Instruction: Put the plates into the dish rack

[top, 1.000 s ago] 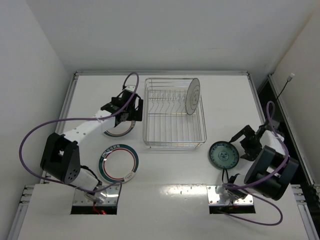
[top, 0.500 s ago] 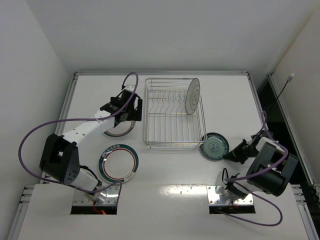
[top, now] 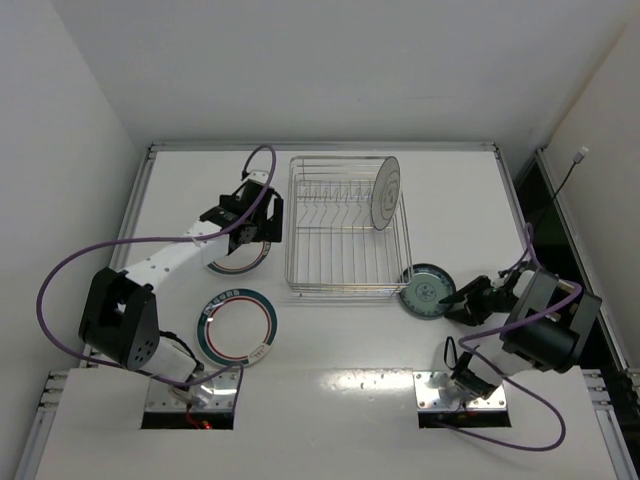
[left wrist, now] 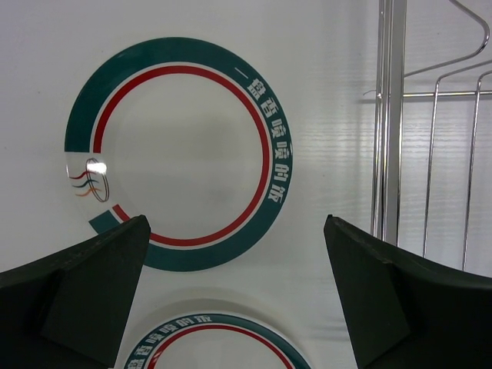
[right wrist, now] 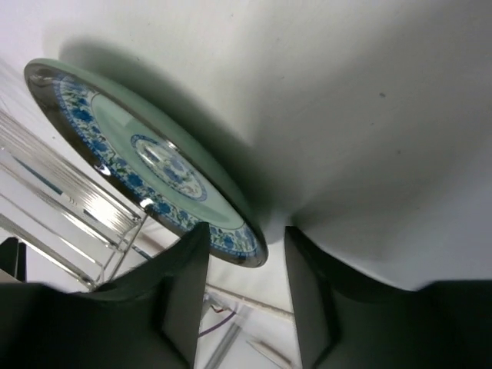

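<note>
The silver wire dish rack [top: 345,235] holds one dark-rimmed white plate [top: 385,190] upright at its far right. The small teal-green plate [top: 427,292] [right wrist: 154,161] is tipped up against the rack's near right corner [right wrist: 61,223]. My right gripper [top: 458,298] [right wrist: 246,234] has its jaws apart around that plate's rim, without pinching it. Two teal-and-red ringed plates lie flat left of the rack, one [top: 238,325] [left wrist: 177,154] in full view, the other [top: 232,262] [left wrist: 215,346] partly under my left gripper [top: 250,225] [left wrist: 237,223], which hovers wide open and empty.
The rack's side wires [left wrist: 388,123] run close to the right of my left gripper. A raised rim [top: 320,147] borders the white table at the back and sides. Purple cables loop from both arms.
The right arm swung in low and pushed the teal-green plate left to the rack corner, tipping it up. Its jaws closed partway and are still closing. The left arm has not moved.
</note>
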You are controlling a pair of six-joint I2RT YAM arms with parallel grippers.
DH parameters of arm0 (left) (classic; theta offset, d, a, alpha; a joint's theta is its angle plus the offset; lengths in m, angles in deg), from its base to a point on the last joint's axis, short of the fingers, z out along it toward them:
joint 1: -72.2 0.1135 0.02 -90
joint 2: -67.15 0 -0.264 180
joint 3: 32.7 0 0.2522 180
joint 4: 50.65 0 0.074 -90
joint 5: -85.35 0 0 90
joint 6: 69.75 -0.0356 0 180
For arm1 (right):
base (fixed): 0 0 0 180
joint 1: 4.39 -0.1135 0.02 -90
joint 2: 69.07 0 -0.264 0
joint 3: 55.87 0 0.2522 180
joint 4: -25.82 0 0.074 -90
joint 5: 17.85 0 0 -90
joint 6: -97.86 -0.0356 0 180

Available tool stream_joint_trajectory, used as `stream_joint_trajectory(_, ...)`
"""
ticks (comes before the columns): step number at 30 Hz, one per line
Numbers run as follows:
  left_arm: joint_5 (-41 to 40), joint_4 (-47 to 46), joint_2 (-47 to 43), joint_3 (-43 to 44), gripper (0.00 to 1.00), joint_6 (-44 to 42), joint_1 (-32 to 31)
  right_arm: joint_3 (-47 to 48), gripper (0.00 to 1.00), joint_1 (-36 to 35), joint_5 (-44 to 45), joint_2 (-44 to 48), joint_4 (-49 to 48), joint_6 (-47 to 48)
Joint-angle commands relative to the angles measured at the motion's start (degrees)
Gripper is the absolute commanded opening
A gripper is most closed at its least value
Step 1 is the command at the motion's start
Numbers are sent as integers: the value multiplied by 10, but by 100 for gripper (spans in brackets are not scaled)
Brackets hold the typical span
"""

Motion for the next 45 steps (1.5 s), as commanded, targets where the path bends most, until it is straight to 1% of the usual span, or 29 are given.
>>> stream_joint_trajectory(1,-9,-3,-21,24,96,4,4,-15,36,-3,75,-27,-77,11)
stream_joint_trajectory(3,-9,-3,-21,24,96,4,4,-10,24,-3,75,-33,-83,11)
stream_joint_trajectory(4,-9,-3,-21,24,96,4,4,-4,13,-3,75,-33,-83,11)
stream_joint_trajectory(5,-9,-3,-21,24,96,4,4,-4,5,-3,75,-40,-83,11)
stream_joint_trajectory(6,-9,-3,-21,24,96,4,4,-4,0,-3,69,-40,-83,11)
stream_joint_trajectory(9,-9,-3,-21,24,96,4,4,1,0,-3,63,-41,-83,17)
stream_joint_trajectory(12,-9,-3,-21,24,96,4,4,1,0,-3,72,13,-58,29)
stream_joint_trajectory(13,-9,-3,-21,24,96,4,4,9,0,-3,81,34,-48,30)
stream_joint_trajectory(14,-14,-3,-21,24,96,4,4,21,0,-3,105,78,-36,30)
stream_joint_trajectory(16,-20,-3,-27,24,96,4,4,57,0,-3,117,114,-3,36)
stream_joint_trajectory(18,-29,-3,-27,24,96,9,4,57,0,-13,117,132,-11,18)
stream_joint_trajectory(20,-38,-3,-32,24,96,9,4,62,0,-26,124,173,-17,-5)
stream_joint_trajectory(23,-51,-3,-38,24,96,15,4,129,0,-59,152,191,12,-18)
stream_joint_trajectory(24,-56,-3,-43,24,96,15,4,173,0,-71,168,191,20,-25)
stream_joint_trajectory(25,-57,-3,-44,24,96,15,4,195,0,-82,178,191,20,-30)
stream_joint_trajectory(26,-63,-3,-44,24,96,15,4,213,0,-109,192,191,28,-44)
stream_joint_trajectory(29,-68,3,-44,24,96,20,4,303,0,-152,248,197,28,-61)
stream_joint_trajectory(30,-68,3,-44,24,96,20,4,322,0,-182,258,197,28,-66)
stream_joint_trajectory(31,-74,3,-49,24,96,20,4,341,0,-201,275,189,22,-66)
stream_joint_trajectory(32,-80,3,-49,24,96,20,4,386,0,-219,287,180,33,-71)
stream_joint_trajectory(33,-80,3,-49,19,96,20,4,408,0,-265,318,171,33,-72)
stream_joint_trajectory(34,-85,3,-49,19,96,20,4,431,0,-290,337,148,42,-72)
stream_joint_trajectory(35,-86,3,-49,19,96,20,4,476,0,-342,379,136,51,-72)
stream_joint_trajectory(36,-86,3,-49,19,96,20,4,499,0,-368,399,108,58,-72)
stream_joint_trajectory(37,-86,3,-49,19,96,20,4,546,0,-392,421,89,77,-65)
stream_joint_trajectory(38,-86,3,-49,19,96,20,4,569,0,-433,455,71,86,-59)
stream_joint_trajectory(39,-91,3,-49,19,96,20,4,615,0,-451,470,31,109,-59)
stream_joint_trajectory(42,-91,8,-49,19,96,25,4,689,0,-508,505,-24,129,-46)
stream_joint_trajectory(45,-98,8,-49,19,96,25,4,737,0,-552,510,-83,141,-38)
